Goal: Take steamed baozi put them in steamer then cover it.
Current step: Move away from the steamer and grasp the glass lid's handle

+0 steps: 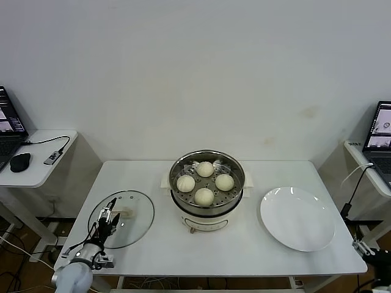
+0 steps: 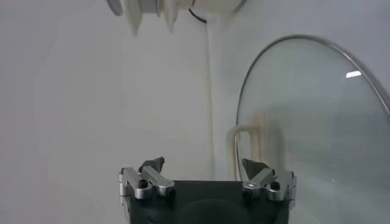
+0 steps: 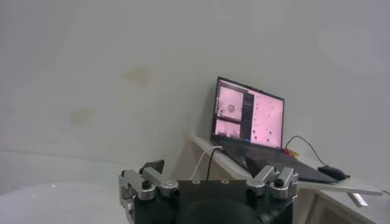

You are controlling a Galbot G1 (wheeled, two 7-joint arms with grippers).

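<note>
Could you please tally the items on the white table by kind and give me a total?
Steamed baozi: 4, all inside the steamer
Steamer: 1
Glass cover: 1, lying flat on the table
White plate: 1
Total: 7

The right gripper (image 1: 371, 251) sits at the head view's lower right corner, mostly cut off by the edge; its fingers are visible there. In the left wrist view, the cover (image 2: 317, 134) runs off the frame edge, and the steamer (image 2: 177, 7) appears only as a cropped strip of its base. The laptop (image 1: 382, 139) on the right side table is cut by the head view's edge.
</note>
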